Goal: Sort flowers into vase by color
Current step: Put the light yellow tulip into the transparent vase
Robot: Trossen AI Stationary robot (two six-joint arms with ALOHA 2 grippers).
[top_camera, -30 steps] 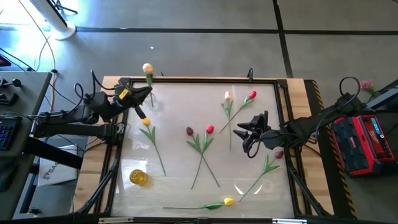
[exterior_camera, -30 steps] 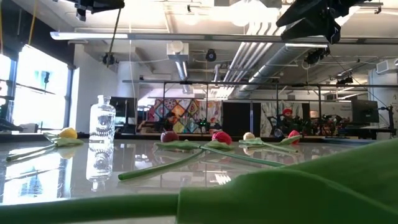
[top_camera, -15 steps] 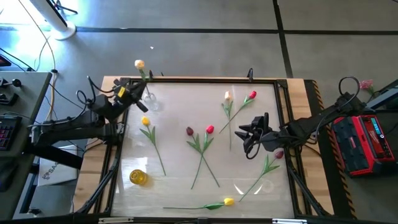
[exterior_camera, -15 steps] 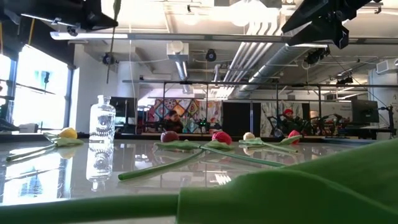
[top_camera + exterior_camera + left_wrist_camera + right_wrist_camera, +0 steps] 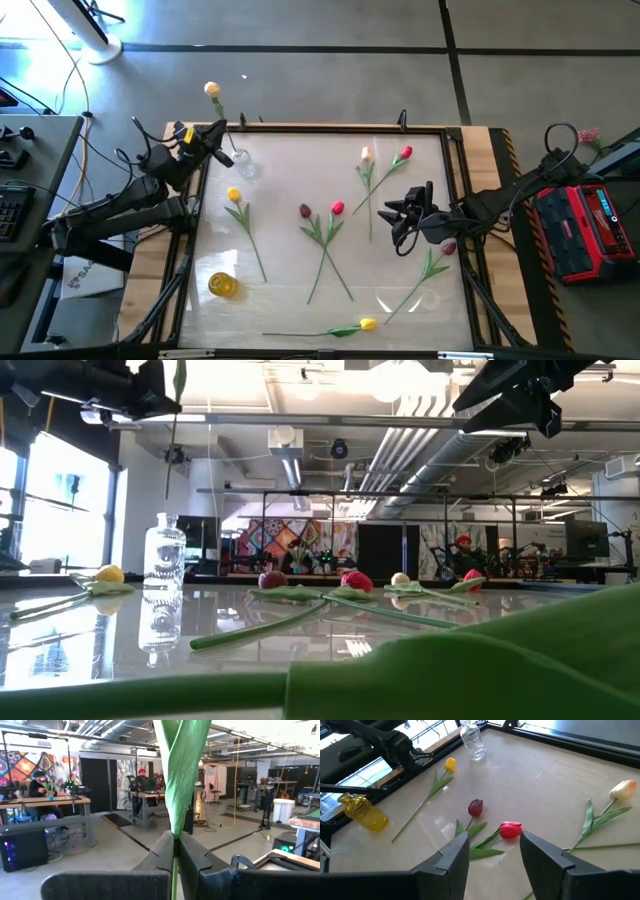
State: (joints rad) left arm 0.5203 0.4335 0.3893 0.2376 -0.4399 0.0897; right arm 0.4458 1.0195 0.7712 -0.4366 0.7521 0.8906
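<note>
Left hand (image 5: 214, 133) is raised over the surface's (image 5: 290, 300) far-left corner, pinching a yellow tulip (image 5: 212, 90) by the stem; its head points up above the hand. Clear vase (image 5: 240, 163) sits just beside that hand. Right hand (image 5: 398, 215) hovers mid-right, fingers spread, nothing in it. Remaining flowers lie flat: two yellow (image 5: 234, 195), two maroon (image 5: 305, 211), two red (image 5: 337, 208), one peach (image 5: 366, 154). Yellow vase (image 5: 222, 285) stands near-left.
</note>
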